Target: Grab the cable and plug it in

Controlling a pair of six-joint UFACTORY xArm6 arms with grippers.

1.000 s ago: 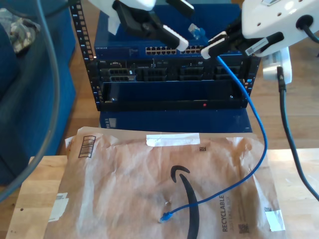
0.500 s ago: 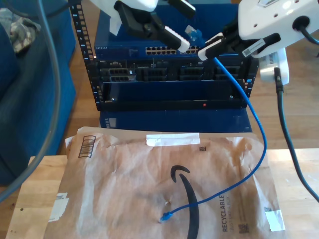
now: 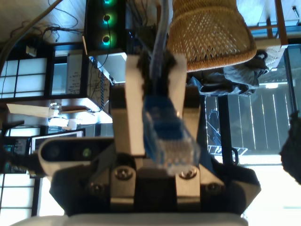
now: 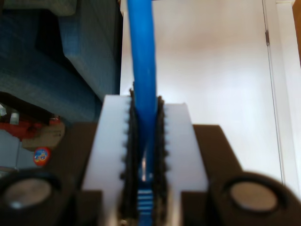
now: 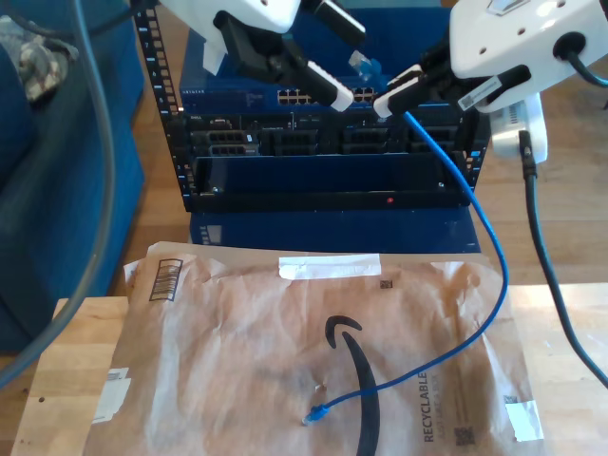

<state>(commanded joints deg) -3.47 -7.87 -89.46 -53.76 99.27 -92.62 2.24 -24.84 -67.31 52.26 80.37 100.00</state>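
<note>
gripping: my first gripper (image 3: 159,113) has its white jaws closed on the cable's (image 5: 480,204) clear blue plug (image 3: 169,141).
clamping: my second gripper (image 4: 146,155) squeezes the cable's blue cord between ribbed pads.
cable path: it runs from the jaws at the exterior view's upper right, down over the paper mailer (image 5: 237,361).
free end: its other plug (image 5: 314,413) lies on the mailer.
backdrop: rack switch (image 5: 400,51) behind both grippers.
</note>
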